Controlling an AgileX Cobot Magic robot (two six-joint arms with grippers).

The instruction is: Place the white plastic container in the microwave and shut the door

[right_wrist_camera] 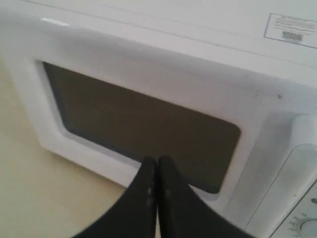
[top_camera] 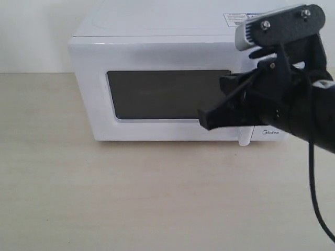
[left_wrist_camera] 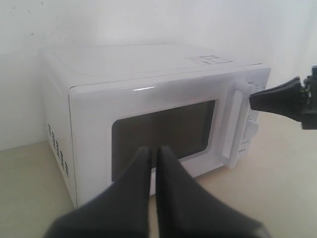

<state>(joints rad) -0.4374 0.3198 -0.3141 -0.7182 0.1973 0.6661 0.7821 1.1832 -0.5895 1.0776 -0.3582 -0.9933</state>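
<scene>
The white microwave (top_camera: pixel 157 47) stands at the back of the table, and its door (top_camera: pixel 167 94) with the dark window is shut. The white plastic container is out of view. My right gripper (top_camera: pixel 207 119) is shut and empty, hovering just in front of the door's upper right part, near the vertical bar handle (left_wrist_camera: pixel 232 124). The right wrist view shows its fingertips (right_wrist_camera: pixel 157 161) in front of the window. My left gripper (left_wrist_camera: pixel 153 151) is shut and empty, some way back from the door, and it does not show in the exterior view.
Light wooden table (top_camera: pixel 131 198) stretches in front of the microwave. A sticker (top_camera: pixel 235 18) lies on the microwave's top. The control panel with dials (right_wrist_camera: pixel 302 223) sits right of the handle. A plain white wall stands behind.
</scene>
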